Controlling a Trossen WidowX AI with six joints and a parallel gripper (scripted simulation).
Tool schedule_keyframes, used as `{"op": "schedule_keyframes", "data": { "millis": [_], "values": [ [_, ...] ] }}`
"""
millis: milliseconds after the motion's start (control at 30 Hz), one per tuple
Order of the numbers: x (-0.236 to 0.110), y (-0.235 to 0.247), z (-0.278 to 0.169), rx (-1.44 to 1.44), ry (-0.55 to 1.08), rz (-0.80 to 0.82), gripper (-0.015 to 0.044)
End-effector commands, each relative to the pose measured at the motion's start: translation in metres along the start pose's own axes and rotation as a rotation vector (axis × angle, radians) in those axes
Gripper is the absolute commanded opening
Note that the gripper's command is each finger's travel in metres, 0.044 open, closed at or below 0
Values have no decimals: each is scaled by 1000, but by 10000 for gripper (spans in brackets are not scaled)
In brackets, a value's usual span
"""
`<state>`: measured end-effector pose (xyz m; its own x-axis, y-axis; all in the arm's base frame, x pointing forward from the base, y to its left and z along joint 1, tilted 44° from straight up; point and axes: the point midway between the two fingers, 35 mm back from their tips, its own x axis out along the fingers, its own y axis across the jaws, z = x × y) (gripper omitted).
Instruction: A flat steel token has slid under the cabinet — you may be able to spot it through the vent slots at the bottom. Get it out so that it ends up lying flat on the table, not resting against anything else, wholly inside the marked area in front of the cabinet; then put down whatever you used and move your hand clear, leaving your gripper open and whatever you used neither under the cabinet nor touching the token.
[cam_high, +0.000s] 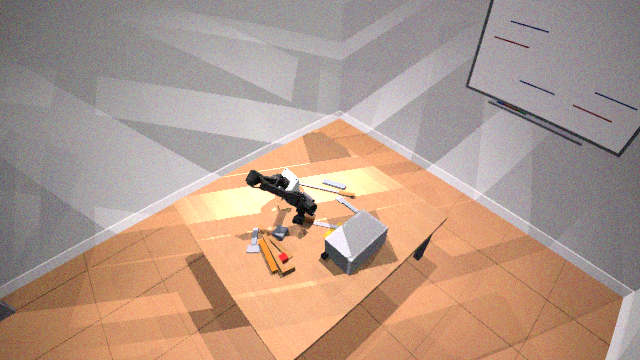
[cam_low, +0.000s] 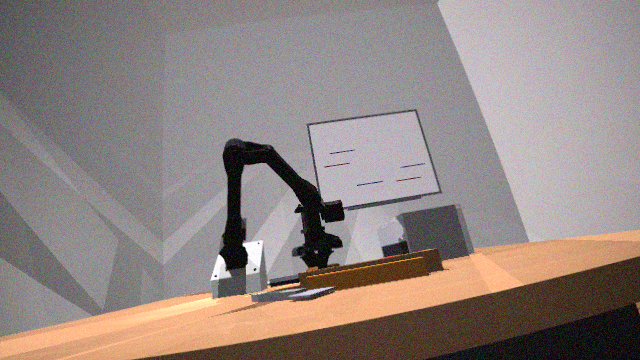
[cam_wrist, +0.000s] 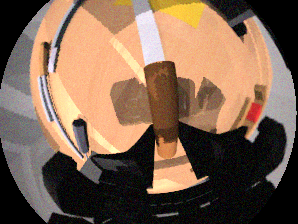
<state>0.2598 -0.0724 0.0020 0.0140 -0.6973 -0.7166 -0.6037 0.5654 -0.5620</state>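
While the black arm (cam_low: 270, 170) bends down over the middle of the bench (cam_high: 320, 300), its tool (cam_wrist: 164, 163) is clamped on the brown wooden handle (cam_wrist: 161, 106) of a flat-bladed implement. In the wrist view that handle runs straight out from between the dark fingers, and its pale grey blade (cam_wrist: 148, 26) reaches forward across the wood toward a yellow patch (cam_wrist: 174, 4) marked on the surface. The blade's tip lies out of sight beyond the top of that view.

From the top view, the tool (cam_high: 301, 216) sits just beside the grey cabinet (cam_high: 356, 241), on the side facing the arm's white base (cam_high: 291, 180). A sliver of yellow (cam_high: 331, 231) shows by the cabinet's near corner. The steel token cannot be made out in any view; whether it lies under the cabinet cannot be told.

Other things lie scattered on the bench. A screwdriver with an orange handle (cam_high: 330, 190) and a small grey bar (cam_high: 333, 184) rest near the base. Another grey bar (cam_high: 346, 204) lies between them and the cabinet. To the arm's right of the tool sit a small dark grey block (cam_high: 280, 232), a grey scraper-like piece (cam_high: 254, 241), two wooden slats (cam_high: 274, 254) and a red cube (cam_high: 283, 257) touching the slats. On the wall hangs a whiteboard (cam_high: 560, 70).
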Motion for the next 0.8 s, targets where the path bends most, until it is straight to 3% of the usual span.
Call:
{"op": "schedule_keyframes", "data": {
  "millis": [0, 767],
  "values": [
    [-1, 3, 5, -4, -2, 0, 0],
    [-1, 24, 23, -5, -3, 0, 0]
  ]
}}
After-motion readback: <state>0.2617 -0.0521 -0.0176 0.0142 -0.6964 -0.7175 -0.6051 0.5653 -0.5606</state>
